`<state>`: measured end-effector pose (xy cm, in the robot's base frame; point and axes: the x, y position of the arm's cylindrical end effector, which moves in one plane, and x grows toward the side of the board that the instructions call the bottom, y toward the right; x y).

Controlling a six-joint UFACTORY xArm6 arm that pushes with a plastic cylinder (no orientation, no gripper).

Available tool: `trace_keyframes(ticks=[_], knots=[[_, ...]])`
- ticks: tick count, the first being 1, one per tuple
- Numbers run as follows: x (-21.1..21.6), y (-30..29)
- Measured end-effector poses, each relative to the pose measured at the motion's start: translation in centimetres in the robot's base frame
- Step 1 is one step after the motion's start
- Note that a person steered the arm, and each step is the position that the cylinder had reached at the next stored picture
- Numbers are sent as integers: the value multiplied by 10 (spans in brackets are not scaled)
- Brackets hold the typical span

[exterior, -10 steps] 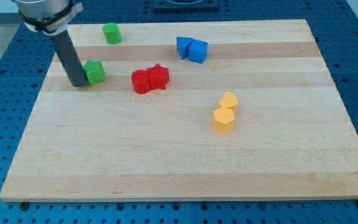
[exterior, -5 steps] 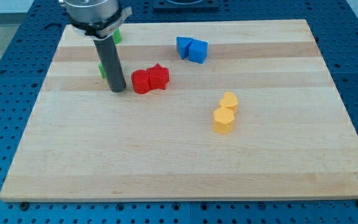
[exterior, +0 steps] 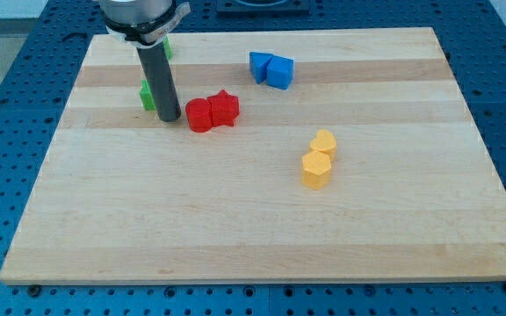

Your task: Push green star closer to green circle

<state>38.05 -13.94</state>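
Observation:
My tip (exterior: pixel 169 118) rests on the board near the view's upper left, at the lower right side of the green star (exterior: pixel 147 95). The rod hides most of the star; only its left edge shows. Whether the tip touches the star I cannot tell. The green circle (exterior: pixel 166 48) is above the star near the board's top edge, mostly hidden behind the arm's end; only a small green sliver shows. The tip is just left of the red blocks.
A red cylinder (exterior: pixel 199 115) and a red star (exterior: pixel 225 107) sit touching just right of my tip. Two blue blocks (exterior: pixel 271 69) sit touching at the upper middle. Two yellow blocks (exterior: pixel 319 159) sit touching right of centre. The board's left edge (exterior: pixel 60 132) is near.
The rod moved from the star's left side around to its lower right side, then crept slightly up. The green star has moved right and slightly up.

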Motion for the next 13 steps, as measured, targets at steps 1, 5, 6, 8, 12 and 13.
trace_keyframes(ticks=[1,5,6,8,12,13], knots=[[-10,0],[-13,-26],[-13,-29],[-15,-34],[-34,-40],[-38,-40]])
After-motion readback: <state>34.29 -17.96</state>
